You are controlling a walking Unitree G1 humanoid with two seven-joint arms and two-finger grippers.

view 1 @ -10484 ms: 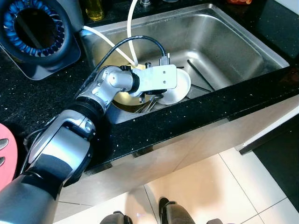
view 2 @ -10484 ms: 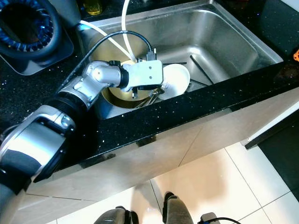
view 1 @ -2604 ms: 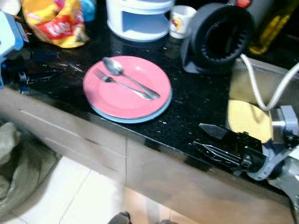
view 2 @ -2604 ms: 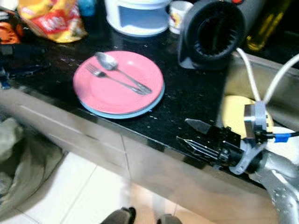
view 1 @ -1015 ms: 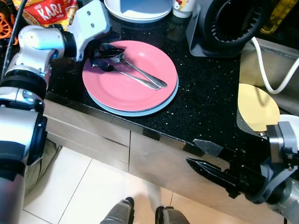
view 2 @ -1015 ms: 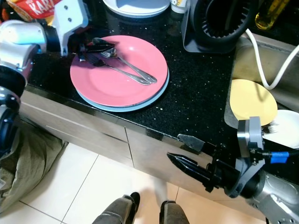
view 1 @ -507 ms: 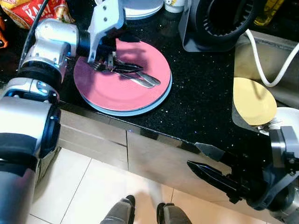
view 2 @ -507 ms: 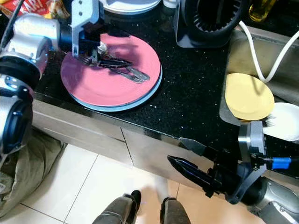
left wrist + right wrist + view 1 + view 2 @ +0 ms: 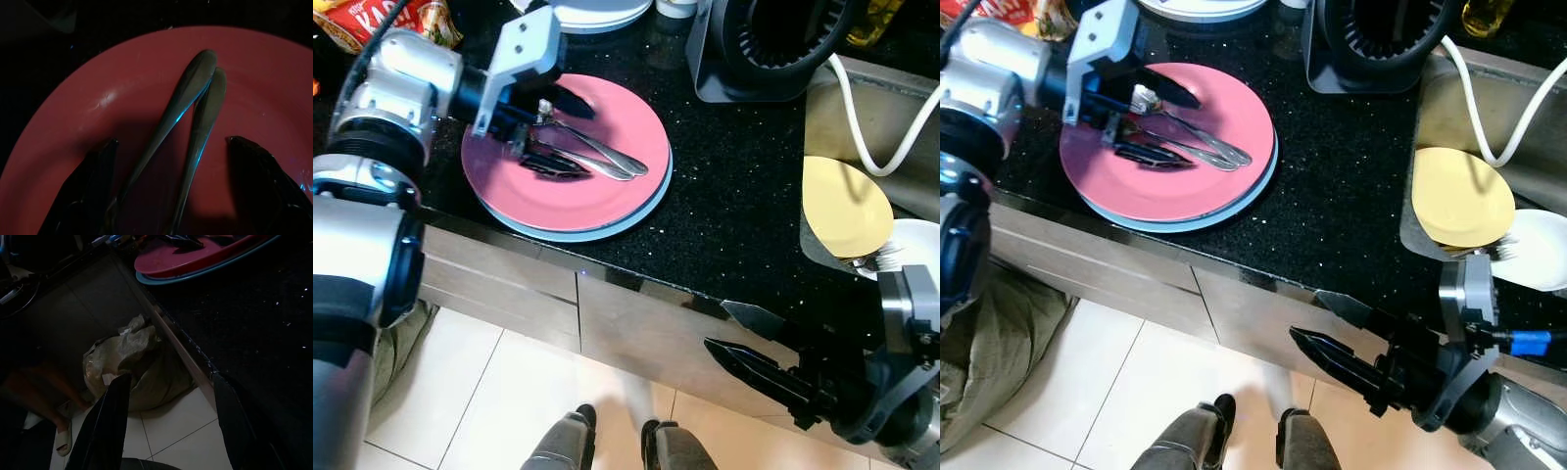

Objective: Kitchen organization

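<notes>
Spread fingers of the left gripper (image 9: 551, 132) straddle a spoon (image 9: 171, 115) and fork (image 9: 200, 129) lying side by side on a pink plate (image 9: 607, 191), one finger on either side of the handles and neither closed on them. That plate sits stacked on a blue plate (image 9: 1252, 192) on the black countertop (image 9: 744, 206). Below the counter edge, the right gripper (image 9: 1327, 338) hangs over the tiled floor (image 9: 1126, 392) with its fingers apart, grasping nothing.
</notes>
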